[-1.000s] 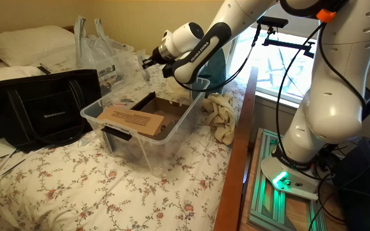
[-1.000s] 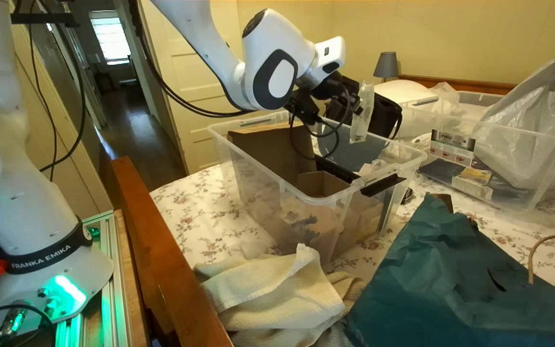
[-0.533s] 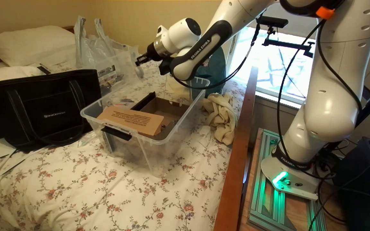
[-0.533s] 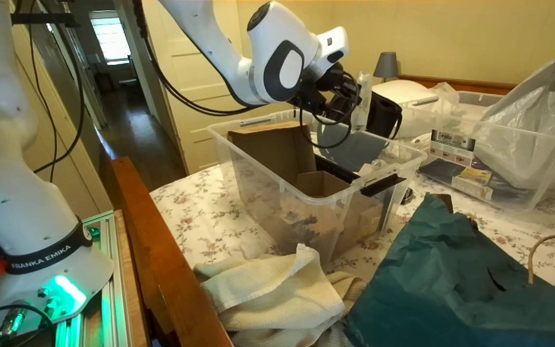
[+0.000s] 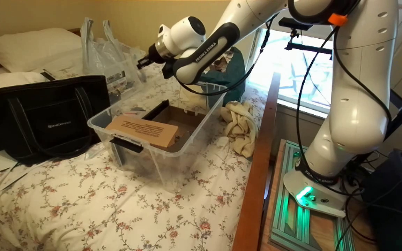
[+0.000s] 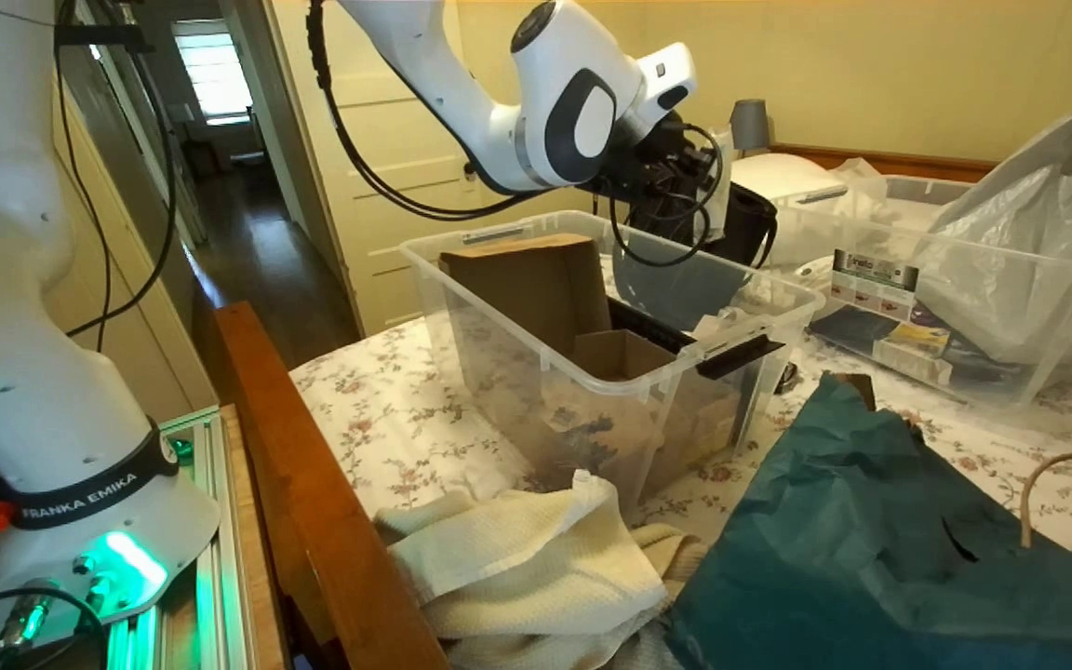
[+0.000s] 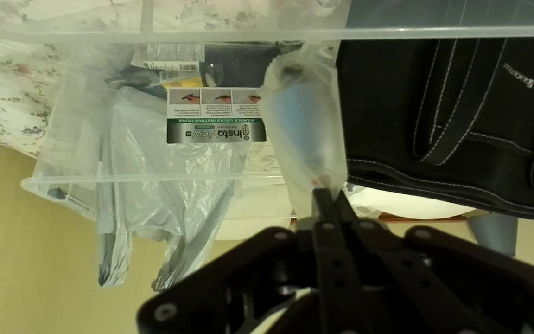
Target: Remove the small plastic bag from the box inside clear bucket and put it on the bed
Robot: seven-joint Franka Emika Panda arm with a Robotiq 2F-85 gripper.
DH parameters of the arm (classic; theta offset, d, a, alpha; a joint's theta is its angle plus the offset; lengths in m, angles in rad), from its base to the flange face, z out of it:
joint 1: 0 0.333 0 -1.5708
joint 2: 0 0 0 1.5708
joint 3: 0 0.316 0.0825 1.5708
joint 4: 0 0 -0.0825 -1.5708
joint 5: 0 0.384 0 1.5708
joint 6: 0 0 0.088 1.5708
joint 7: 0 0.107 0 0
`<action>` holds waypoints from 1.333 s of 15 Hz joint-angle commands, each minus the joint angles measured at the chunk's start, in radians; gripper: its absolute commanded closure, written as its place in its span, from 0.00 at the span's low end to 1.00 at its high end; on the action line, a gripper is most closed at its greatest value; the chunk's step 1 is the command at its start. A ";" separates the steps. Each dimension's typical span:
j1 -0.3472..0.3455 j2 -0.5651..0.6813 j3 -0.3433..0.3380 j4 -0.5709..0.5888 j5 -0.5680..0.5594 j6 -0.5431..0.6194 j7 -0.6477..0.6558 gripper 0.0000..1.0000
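Note:
My gripper (image 7: 333, 194) is shut on the top of a small plastic bag (image 7: 306, 120), which hangs from the fingertips; the bag is translucent with something bluish inside. The bag also hangs below the gripper in both exterior views (image 5: 141, 75) (image 6: 715, 205). It is in the air beyond the clear bucket (image 5: 159, 170), above the bed's far part. The tan cardboard box (image 5: 143, 130) stands open inside the bucket, its printed flap raised; it also shows in an exterior view (image 6: 527, 284). The flowered bed (image 5: 134, 223) lies under everything.
A black tote bag (image 5: 47, 118) stands beside the bucket. Another clear bin (image 6: 1011, 316) holds packages and a grey plastic bag (image 6: 1048, 214). A teal bag (image 6: 871, 558) and cream towel (image 6: 536, 568) lie near the wooden bed rail (image 5: 260, 167).
The arm has moved left and slightly up in an exterior view, and right in an exterior view, away from the bucket. The small bag has moved with the gripper. Box and bucket have not moved.

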 commanded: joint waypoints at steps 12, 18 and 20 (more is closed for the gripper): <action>0.069 0.211 0.001 0.228 0.219 -0.021 -0.261 0.48; 0.068 0.186 -0.006 0.219 0.232 -0.026 -0.258 0.05; 0.054 0.151 0.008 0.185 0.229 -0.033 -0.260 0.00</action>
